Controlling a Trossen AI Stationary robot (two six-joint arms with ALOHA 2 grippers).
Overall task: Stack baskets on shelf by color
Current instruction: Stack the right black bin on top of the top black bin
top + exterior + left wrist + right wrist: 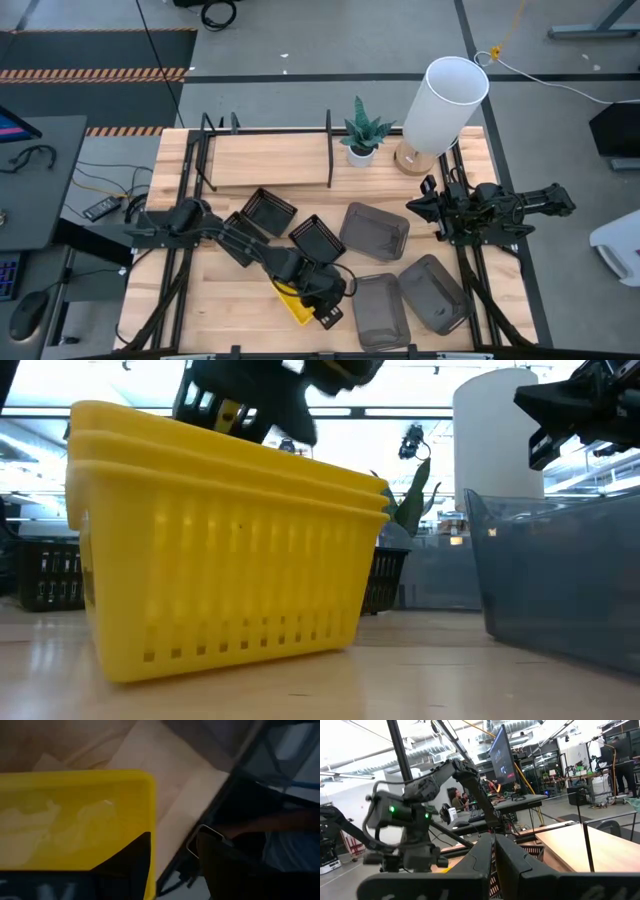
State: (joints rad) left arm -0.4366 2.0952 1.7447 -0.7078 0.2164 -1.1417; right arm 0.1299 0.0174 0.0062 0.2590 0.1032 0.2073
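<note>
Three nested bright yellow baskets (293, 306) (220, 550) stand on their base on the table near its near edge. My left gripper (325, 298) (170, 865) is over one end of this stack and open, with one finger inside the top basket and one outside its end wall. Three black slatted baskets (268, 212) (318, 238) lie close together on the table; one is partly hidden. Three grey baskets (373, 230) (380, 310) (433, 292) lie singly to the right. The light-wood shelf (265, 160) stands at the far edge. My right gripper (418, 207) (493, 855) waits shut above the table's right side. My left gripper comes down from above astride the yellow stack's end wall (149, 820). One finger (127, 862) is inside the top basket close against that wall, and the other finger (220, 865) is outside with bare table showing between. Whether the inner finger touches the wall, I cannot tell.
A potted plant (360, 140) and a tall white cylinder on a wooden base (445, 100) stand at the far edge, right of the shelf. The grey baskets crowd the near right. Black rod frames (470, 270) run along both table sides.
</note>
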